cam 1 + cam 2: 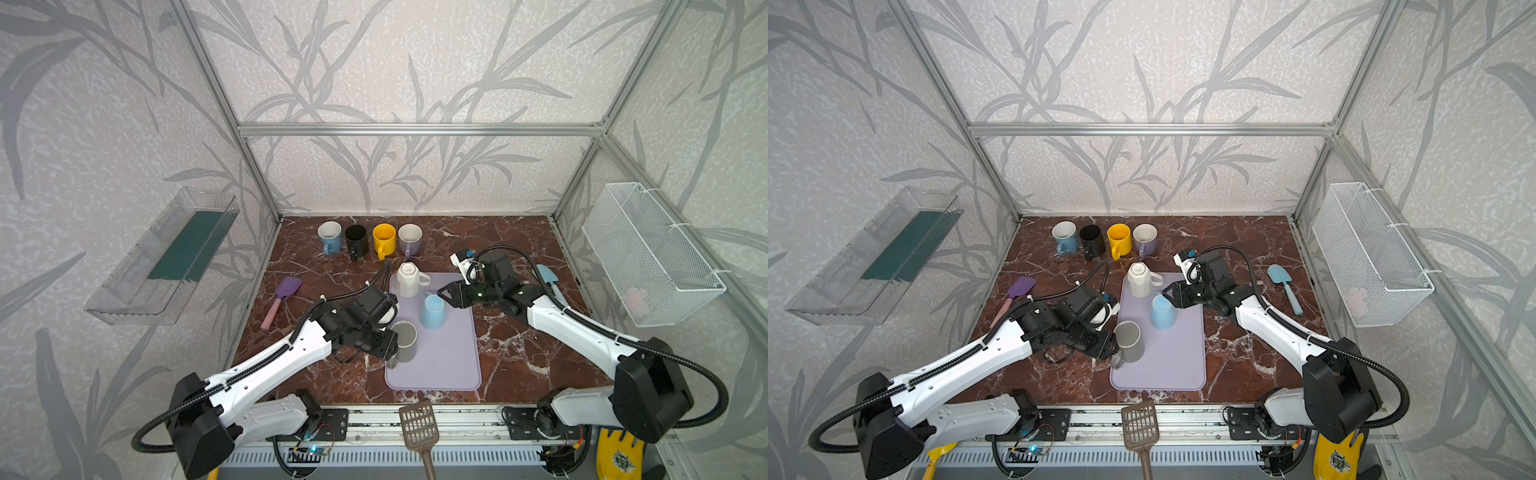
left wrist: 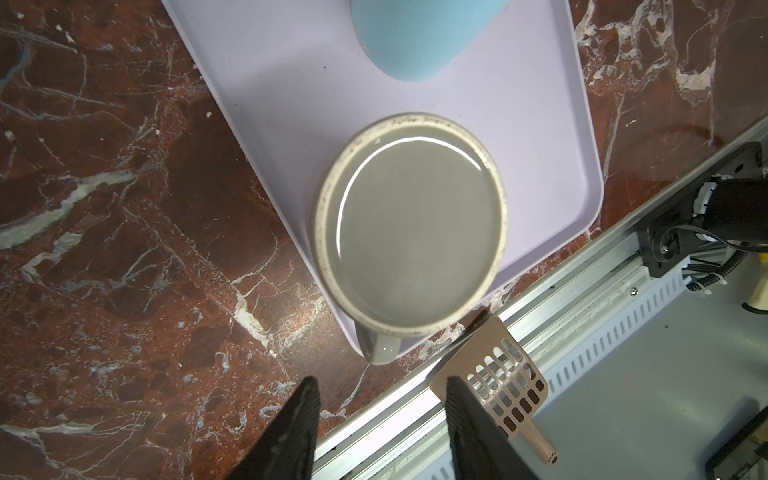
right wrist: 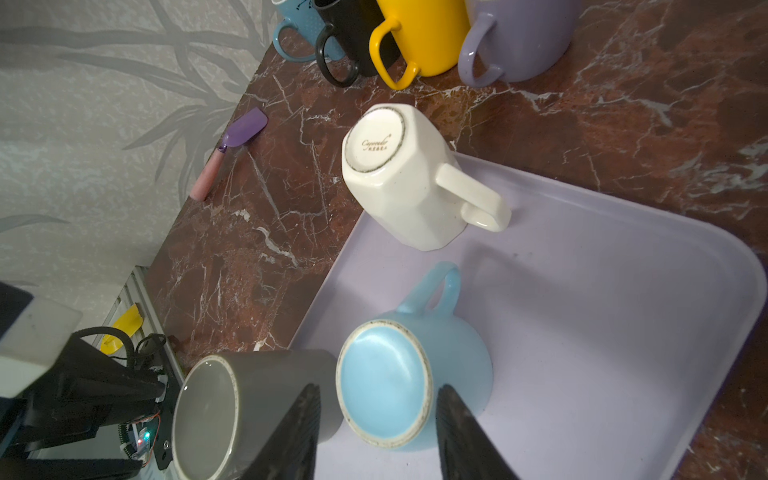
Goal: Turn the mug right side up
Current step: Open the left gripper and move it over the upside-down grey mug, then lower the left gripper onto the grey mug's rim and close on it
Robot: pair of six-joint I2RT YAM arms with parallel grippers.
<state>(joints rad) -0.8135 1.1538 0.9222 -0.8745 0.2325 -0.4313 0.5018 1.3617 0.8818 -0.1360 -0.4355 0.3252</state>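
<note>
my left claw (image 2: 381, 382) hung parted, empty, beside the upside-down grey mug (image 1: 405, 341) on the lavender mat (image 1: 449, 361), left edge, my right claw (image 3: 378, 388) stood parted over the upside-down blue mug (image 1: 433, 312) mid-mat

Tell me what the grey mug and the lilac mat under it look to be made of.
Grey mug: likely glazed ceramic; there is a bright glossy highlight on the base and a pale, speckled, bare-looking foot ring. Lilac mat: probably silicone or soft plastic; it is matte and even in colour, with rounded corners and a low raised lip.
</note>
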